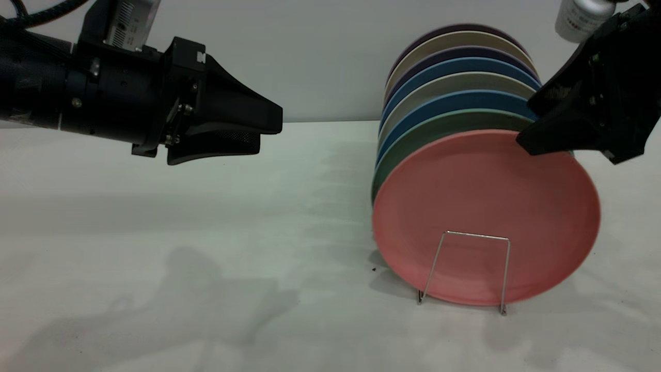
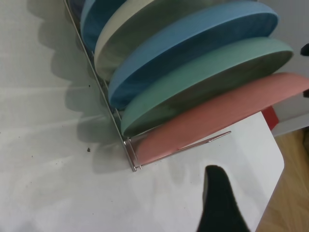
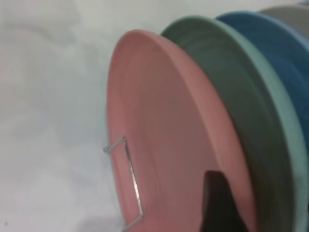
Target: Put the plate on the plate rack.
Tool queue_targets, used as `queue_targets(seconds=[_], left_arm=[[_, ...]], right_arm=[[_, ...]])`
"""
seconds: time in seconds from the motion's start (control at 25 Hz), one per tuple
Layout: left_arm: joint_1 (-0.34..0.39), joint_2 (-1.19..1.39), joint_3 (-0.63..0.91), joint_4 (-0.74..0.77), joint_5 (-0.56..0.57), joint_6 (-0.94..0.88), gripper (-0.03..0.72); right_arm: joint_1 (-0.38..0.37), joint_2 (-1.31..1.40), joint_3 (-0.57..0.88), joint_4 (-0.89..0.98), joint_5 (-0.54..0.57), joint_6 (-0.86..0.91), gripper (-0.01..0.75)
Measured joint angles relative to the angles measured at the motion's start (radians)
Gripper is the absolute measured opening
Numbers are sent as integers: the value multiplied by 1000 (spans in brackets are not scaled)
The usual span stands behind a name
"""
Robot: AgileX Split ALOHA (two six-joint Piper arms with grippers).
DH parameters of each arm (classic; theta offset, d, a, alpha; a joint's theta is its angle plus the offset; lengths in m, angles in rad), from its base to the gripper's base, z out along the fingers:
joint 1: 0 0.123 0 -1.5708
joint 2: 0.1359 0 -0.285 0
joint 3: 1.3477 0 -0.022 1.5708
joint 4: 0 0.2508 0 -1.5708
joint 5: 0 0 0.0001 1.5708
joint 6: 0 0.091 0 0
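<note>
The salmon-pink plate point(image 1: 485, 206) stands on edge at the front of the wire plate rack point(image 1: 472, 236), leaning back against a teal-green plate point(image 1: 413, 150). My right gripper point(image 1: 526, 124) is open at the plate's upper right rim, with one finger point(image 3: 217, 203) in front of the pink face point(image 3: 164, 145). The other finger is out of the wrist view. My left gripper point(image 1: 268, 132) is open and empty, hovering well to the left of the rack. In its wrist view, one finger point(image 2: 219, 198) shows near the rack's front corner point(image 2: 129, 153) and the pink plate point(image 2: 217, 121).
Behind the pink plate, the rack holds several more plates on edge: teal-green, blue point(image 1: 454, 101), grey, cream and purple. In the left wrist view, the table's edge point(image 2: 275, 179) lies beyond the rack, with wooden floor past it. A pale part of my right arm is at the top right.
</note>
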Motion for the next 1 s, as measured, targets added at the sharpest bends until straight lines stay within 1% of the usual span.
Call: queue_targets(seconds=[0.16, 0.28, 0.4, 0.52, 0.6, 0.64, 0.76, 0.84, 1.0], left_arm=[[0, 0, 0, 0, 0, 2, 476], [0, 0, 0, 0, 0, 3, 476], [0, -17, 0, 0, -8, 18, 476], [16, -95, 0, 4, -49, 41, 476], [46, -177, 0, 9, -83, 43, 476], [63, -229, 0, 13, -102, 38, 476], [107, -390, 0, 56, -138, -5, 476], [127, -509, 0, 120, -165, -53, 476], [130, -725, 1, 345, -214, -240, 476]], right_arm=[[0, -82, 0, 1, -7, 0, 475], [0, -161, 0, 3, -37, 25, 476], [0, -245, 0, -3, -63, 112, 479], [0, -348, 0, -53, -72, 252, 476], [0, -428, 0, -124, -69, 412, 464], [0, -461, 0, -187, -57, 526, 455], [0, -561, 0, -450, 38, 877, 428], [0, -598, 0, -647, 115, 1118, 410], [0, -647, 0, -910, 198, 1510, 386]])
